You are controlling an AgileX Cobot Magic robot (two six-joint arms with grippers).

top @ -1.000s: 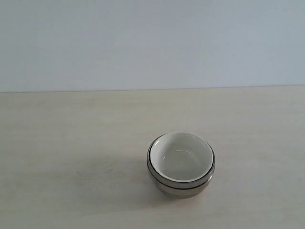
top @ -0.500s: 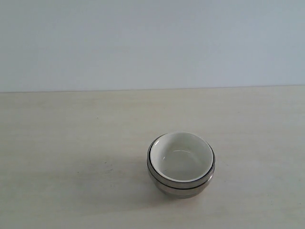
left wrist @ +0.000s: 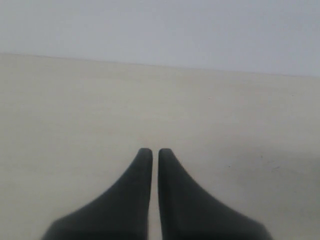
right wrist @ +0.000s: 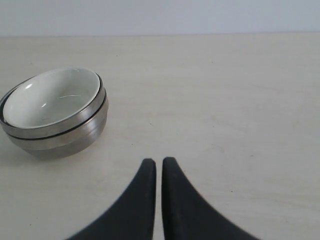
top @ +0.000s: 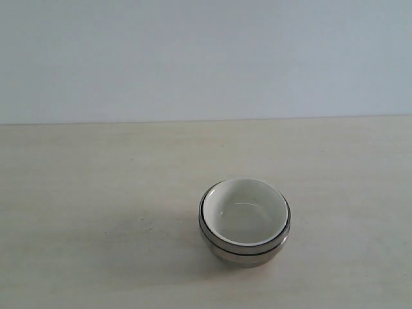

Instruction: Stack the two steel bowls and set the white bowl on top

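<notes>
The two steel bowls [top: 244, 252] stand nested in one stack on the pale wooden table, right of centre and near the front. The white bowl [top: 244, 212] sits inside the upper steel bowl. The right wrist view shows the same stack, steel bowls [right wrist: 75, 137] with the white bowl [right wrist: 52, 97] on top, off to one side of my right gripper [right wrist: 156, 161], which is shut, empty and well apart from it. My left gripper [left wrist: 151, 151] is shut and empty over bare table; no bowl shows in its view. Neither arm appears in the exterior view.
The light wood table [top: 96, 193] stretches back to a plain pale wall [top: 206, 58].
</notes>
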